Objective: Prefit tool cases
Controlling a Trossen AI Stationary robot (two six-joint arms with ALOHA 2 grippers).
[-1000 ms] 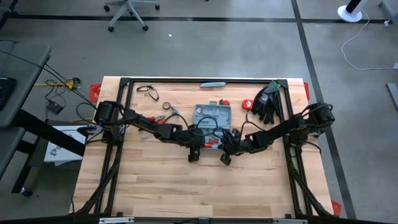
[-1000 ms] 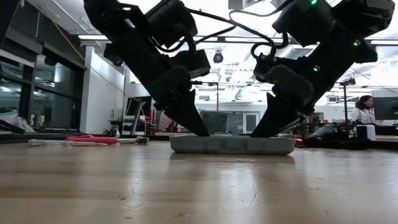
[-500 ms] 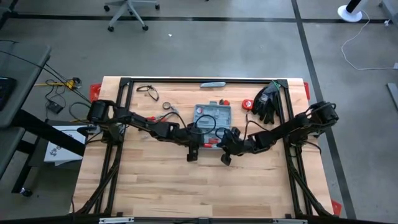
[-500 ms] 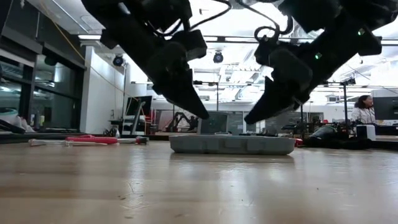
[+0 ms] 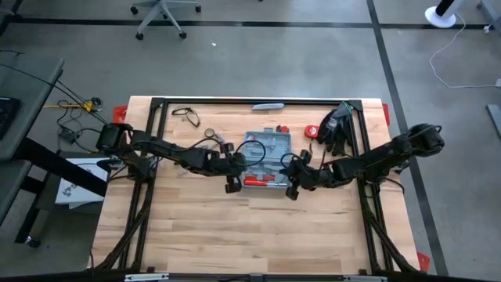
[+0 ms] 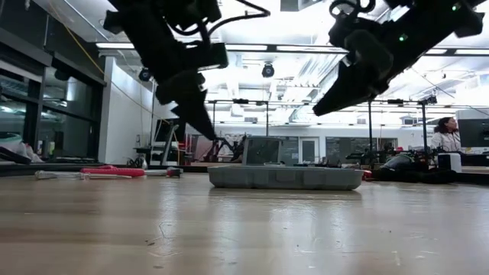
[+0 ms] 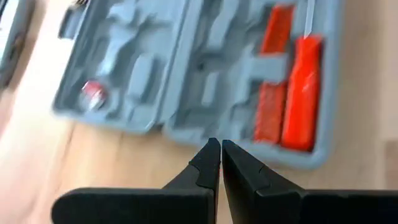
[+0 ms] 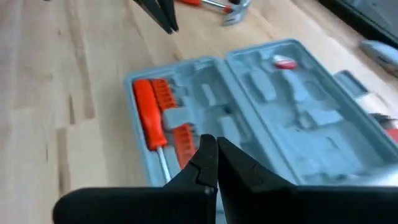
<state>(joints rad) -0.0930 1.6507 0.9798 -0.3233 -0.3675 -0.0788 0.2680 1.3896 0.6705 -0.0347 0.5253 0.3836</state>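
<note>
Pale wooden table [image 5: 235, 235] fills the middle of a big workshop floor, and right at its centre sits the tool case [image 5: 266, 153], lying open and flat. Both halves face up: two red tools [image 8: 149, 118] lie at one edge of one half, while the other half looks mostly bare, apart from a small red-and-white piece [image 7: 92, 91] in one recess. So I'd call the job part done, with plenty of empty moulding left to fill, and loose items lying on the far side of the table, among them a pair of black gloves [image 5: 335, 129] and something red beside the case [image 5: 283, 129].

Left gripper [image 5: 232, 186] hangs in the air at the case's near-left corner, fingers pinched together on nothing. Right gripper [image 5: 291, 190] hovers at the near-right corner, also closed and empty. From table height both hang clear above the case, touching nothing.

Hard to read: the left wrist view is smeared, so the empty recesses' shapes stay vague. From overhead, the arms and a looping cable cross the case and hide part of it. Which loose items belong in the case, I can't tell.
</note>
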